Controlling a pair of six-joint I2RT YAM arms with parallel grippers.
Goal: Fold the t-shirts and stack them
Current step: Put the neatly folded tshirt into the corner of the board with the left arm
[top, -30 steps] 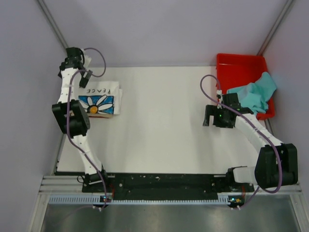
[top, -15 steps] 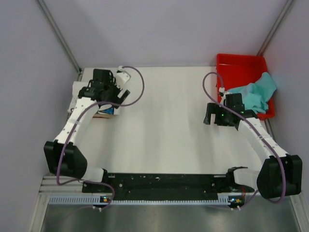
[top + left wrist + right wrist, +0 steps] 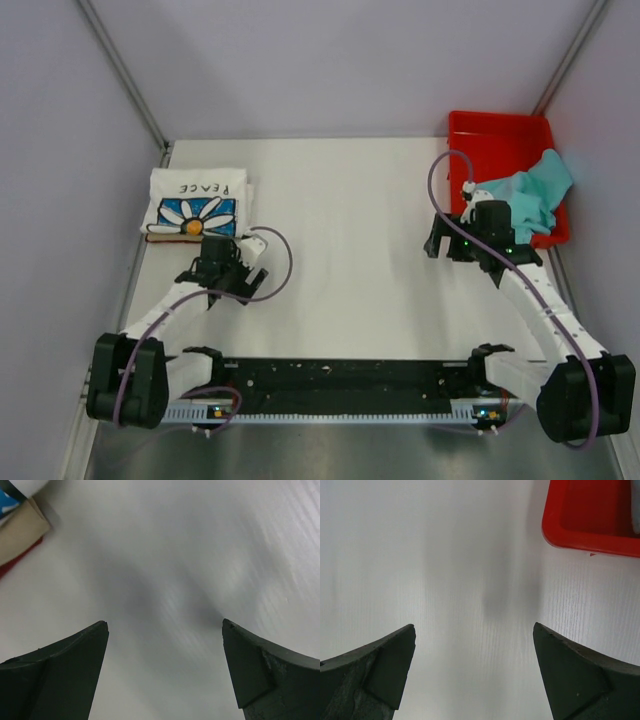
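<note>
The white daisy "PEACE" t-shirt [image 3: 195, 203] lies folded at the back left on top of a stack. The tan t-shirt's edge [image 3: 165, 237] shows under it, and again in the left wrist view [image 3: 22, 532]. The teal t-shirt [image 3: 530, 195] lies crumpled in the red bin and hangs over its right rim. My left gripper [image 3: 213, 274] is open and empty, low over bare table just in front of the stack [image 3: 165, 625]. My right gripper [image 3: 438, 240] is open and empty over bare table left of the bin [image 3: 474, 627].
The red plastic bin [image 3: 490, 130] stands at the back right; its corner shows in the right wrist view [image 3: 590, 530]. A thin red cloth edge [image 3: 12, 567] shows under the tan shirt. Grey walls close the table at the back and both sides.
My left arm has swung from the back left corner, over the stack, to the table in front of it. My right gripper has risen slightly.
</note>
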